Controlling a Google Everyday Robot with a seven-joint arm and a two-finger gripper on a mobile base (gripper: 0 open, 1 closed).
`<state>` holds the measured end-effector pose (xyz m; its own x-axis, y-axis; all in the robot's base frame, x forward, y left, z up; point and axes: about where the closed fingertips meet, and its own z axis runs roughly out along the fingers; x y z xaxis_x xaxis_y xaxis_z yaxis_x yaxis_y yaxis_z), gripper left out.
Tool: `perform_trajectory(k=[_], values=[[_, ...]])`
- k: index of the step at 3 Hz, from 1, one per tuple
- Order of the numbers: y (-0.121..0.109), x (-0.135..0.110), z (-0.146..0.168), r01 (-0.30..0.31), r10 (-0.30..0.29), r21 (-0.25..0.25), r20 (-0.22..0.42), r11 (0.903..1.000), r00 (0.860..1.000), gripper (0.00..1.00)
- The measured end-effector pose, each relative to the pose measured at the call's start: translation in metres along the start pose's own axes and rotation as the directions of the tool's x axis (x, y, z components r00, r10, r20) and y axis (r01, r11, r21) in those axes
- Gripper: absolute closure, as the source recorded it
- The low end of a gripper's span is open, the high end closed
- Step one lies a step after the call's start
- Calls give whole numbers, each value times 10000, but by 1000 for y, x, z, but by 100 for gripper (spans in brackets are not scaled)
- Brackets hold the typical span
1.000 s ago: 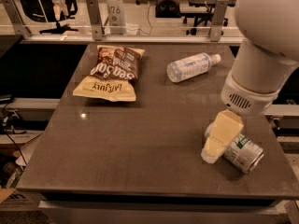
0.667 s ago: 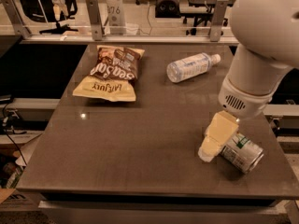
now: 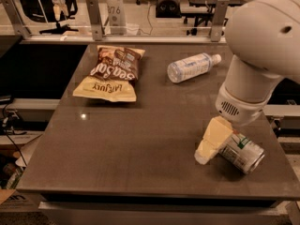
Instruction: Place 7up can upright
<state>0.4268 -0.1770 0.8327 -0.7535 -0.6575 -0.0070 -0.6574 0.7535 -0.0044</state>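
Note:
The 7up can (image 3: 242,153) is silvery with green marks and lies on its side near the front right corner of the dark table (image 3: 140,144). My gripper (image 3: 207,150), cream-coloured, hangs from the big white arm (image 3: 255,64). It sits low over the table, right against the can's left end. The gripper hides the left end of the can.
A clear water bottle (image 3: 192,66) with a white cap lies on its side at the back right. A brown and yellow chip bag (image 3: 111,74) lies at the back left. The table's front edge (image 3: 140,191) and right edge are close to the can. A metal rail (image 3: 117,37) runs behind the table.
My gripper has come down slightly towards the table beside the can. The can, bottle and chip bag have stayed where they were.

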Motion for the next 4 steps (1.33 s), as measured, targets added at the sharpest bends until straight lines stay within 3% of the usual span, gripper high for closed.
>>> perform_trajectory(k=[1,3,4], values=[[-3,2,5,-200,200,-1,-103,9998,9997,16],[-6,1,0,-284,285,-77,46,9996,9996,62],[-5,-5,-13,-114,128,-265,509,9996,9986,87]])
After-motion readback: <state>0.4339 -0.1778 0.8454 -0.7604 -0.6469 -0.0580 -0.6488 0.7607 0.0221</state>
